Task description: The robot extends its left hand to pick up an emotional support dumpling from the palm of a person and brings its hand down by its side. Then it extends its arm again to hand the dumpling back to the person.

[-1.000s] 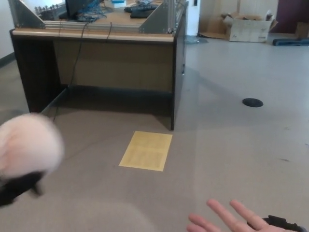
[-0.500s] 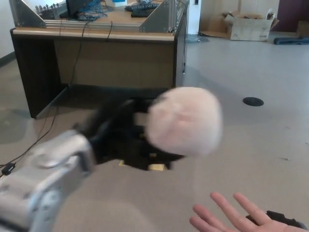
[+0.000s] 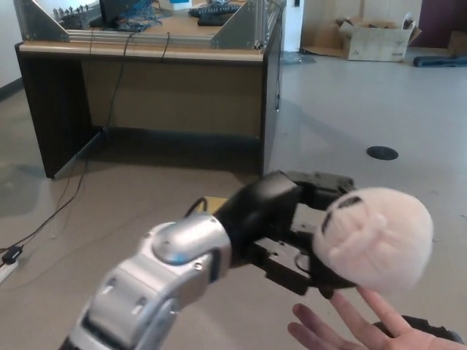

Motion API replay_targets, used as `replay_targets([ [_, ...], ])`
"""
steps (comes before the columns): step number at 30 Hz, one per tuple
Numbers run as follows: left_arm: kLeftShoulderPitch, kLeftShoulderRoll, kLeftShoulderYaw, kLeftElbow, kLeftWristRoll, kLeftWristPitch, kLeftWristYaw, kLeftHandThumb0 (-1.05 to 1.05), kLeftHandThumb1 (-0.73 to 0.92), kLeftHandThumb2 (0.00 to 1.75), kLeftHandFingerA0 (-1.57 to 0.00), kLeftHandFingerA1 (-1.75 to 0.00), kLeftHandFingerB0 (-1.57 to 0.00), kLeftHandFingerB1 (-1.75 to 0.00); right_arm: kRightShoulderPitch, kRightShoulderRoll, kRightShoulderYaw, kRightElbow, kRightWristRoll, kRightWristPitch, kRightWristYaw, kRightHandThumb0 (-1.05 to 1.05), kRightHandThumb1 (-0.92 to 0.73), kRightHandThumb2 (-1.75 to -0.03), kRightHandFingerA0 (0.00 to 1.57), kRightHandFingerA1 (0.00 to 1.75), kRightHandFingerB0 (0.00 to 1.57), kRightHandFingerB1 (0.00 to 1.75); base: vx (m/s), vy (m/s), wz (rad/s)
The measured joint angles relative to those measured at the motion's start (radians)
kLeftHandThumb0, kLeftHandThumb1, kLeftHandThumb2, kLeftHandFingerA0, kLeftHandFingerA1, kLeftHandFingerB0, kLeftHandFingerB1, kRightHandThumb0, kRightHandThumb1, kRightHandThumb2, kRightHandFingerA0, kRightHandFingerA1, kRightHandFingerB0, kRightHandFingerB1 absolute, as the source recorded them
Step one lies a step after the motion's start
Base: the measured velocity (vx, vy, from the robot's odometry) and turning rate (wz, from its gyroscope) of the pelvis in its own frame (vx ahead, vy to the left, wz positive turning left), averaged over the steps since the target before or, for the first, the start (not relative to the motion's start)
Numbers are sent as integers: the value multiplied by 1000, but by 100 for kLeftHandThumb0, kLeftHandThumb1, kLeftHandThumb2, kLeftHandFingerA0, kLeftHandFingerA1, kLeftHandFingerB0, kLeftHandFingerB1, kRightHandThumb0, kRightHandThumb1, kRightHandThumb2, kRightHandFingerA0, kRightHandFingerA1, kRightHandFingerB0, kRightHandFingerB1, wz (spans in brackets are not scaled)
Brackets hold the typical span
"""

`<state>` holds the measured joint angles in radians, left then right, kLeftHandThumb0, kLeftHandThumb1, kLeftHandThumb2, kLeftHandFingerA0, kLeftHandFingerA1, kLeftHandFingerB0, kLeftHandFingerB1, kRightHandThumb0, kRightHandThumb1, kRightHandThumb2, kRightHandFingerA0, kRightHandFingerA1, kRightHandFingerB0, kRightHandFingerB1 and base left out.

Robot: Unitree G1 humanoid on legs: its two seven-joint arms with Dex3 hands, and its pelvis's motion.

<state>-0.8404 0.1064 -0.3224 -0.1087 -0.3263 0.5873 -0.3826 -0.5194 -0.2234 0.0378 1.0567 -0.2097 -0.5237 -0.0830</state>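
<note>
A pale pink, round plush dumpling (image 3: 376, 237) sits in my left hand (image 3: 310, 240), which is shut on it with black fingers wrapped around its left side. My left arm (image 3: 175, 277), silver and black, stretches from the lower left toward the right. The dumpling hangs just above a person's open palm (image 3: 357, 328) at the bottom right, fingers spread and pointing up-left. I cannot tell whether the dumpling touches the palm. My right hand does not show.
A dark wooden desk (image 3: 153, 73) with cables and metal brackets stands at the back left. A cardboard box (image 3: 376, 40) lies far back right, and a black floor disc (image 3: 381, 153) sits on the grey floor. Cables (image 3: 44, 219) trail at the left.
My left arm has swung from the lower left across to the right, carrying the dumpling over the person's palm. The palm has stayed nearly still.
</note>
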Motion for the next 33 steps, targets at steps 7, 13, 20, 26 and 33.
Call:
replay_targets([
  [7,-19,3,-104,44,103,-87,-11,-19,65,84,-79,-155,-79,-115,-5,-1,2,0,0,0,5,-35,-64,-59,80,71,65,45,0,0,0],
  [13,-25,48,-167,47,186,-162,-17,-23,68,78,-82,-154,-81,-117,-8,0,-8,9,10,-1,26,-39,-66,-60,80,72,62,41,0,0,0],
  [20,-34,123,-230,40,303,-271,-19,-22,77,72,-71,-165,-76,-123,-25,0,-11,23,19,-1,55,-44,-69,-61,67,50,63,42,0,0,0],
  [26,-50,180,-248,33,378,-354,-19,-23,77,72,-75,-164,-71,-132,-31,0,-1,25,13,-1,55,-41,-67,-61,79,58,54,40,0,0,0],
  [33,-84,232,-248,48,438,-446,-18,-36,32,91,0,-47,-2,-50,-33,0,10,26,5,-1,53,-42,-67,-61,83,57,63,44,0,0,0],
])
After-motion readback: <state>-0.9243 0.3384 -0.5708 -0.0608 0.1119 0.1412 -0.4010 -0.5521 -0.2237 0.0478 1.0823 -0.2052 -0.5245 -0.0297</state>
